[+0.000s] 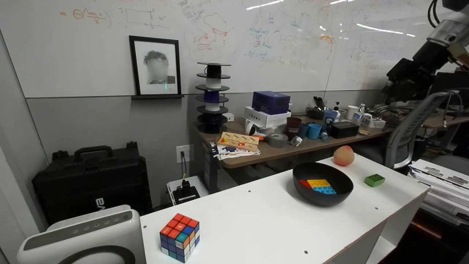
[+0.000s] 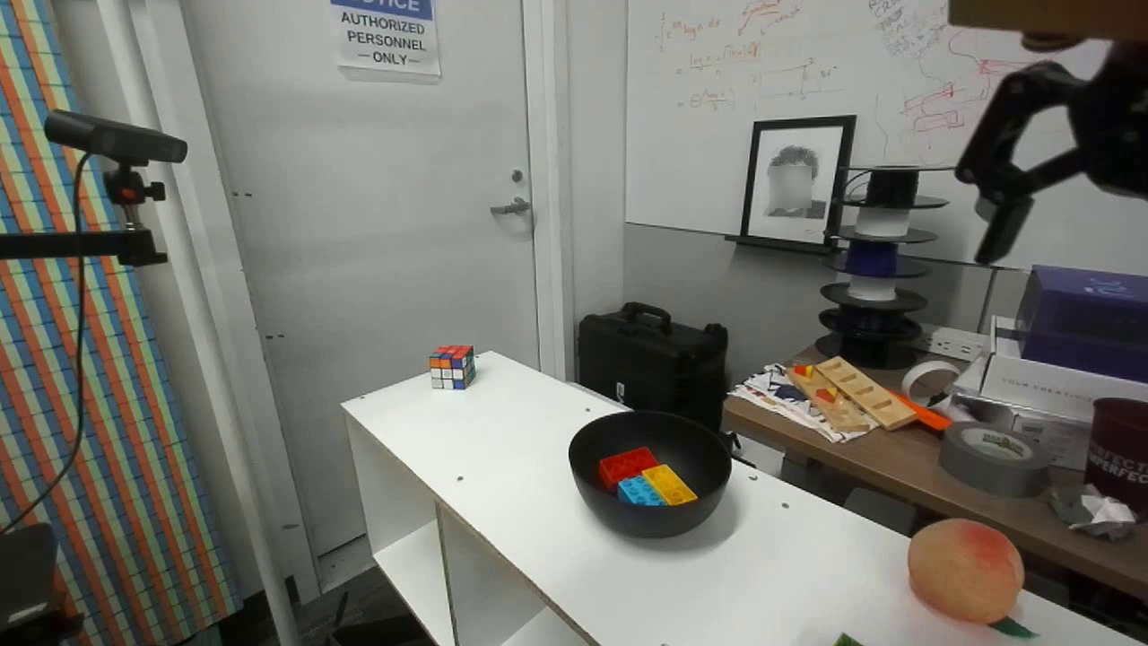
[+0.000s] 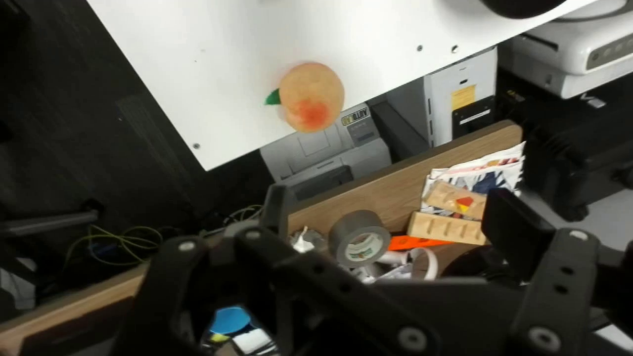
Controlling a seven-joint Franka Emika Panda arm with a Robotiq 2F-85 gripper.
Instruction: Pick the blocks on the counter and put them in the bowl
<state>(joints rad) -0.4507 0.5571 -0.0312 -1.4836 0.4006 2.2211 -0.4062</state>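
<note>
Puzzle cube (image 1: 179, 236): stood on the near left of the counter (image 1: 253, 227), well apart from the rest; looked outside the job.
Bowl (image 1: 318, 201): sat upright toward the right, close to the far edge.
Red block (image 2: 630, 467): lay inside the bowl, leftmost of the three there.
Yellow block (image 1: 318, 182): lay inside too, just right of red.
Blue block (image 1: 324, 190): lay inside, close beside yellow on the near side.
Bowl tally: came to three of four blocks in; looked mostly done.
Peach (image 1: 343, 156): rested right of the bowl, close to the far edge; seemed outside the job too.
Green block (image 1: 374, 180): lay on the counter's right end, nearer than the peach.
Counter tally: came to one block left; called, as judged, for a grasp, carry and release.
Gripper (image 3: 393, 217): hung high at the right, well apart from green; seemed not yet placed to grasp.
Fingers (image 3: 514, 232): stood wide apart, with nothing between.
</note>
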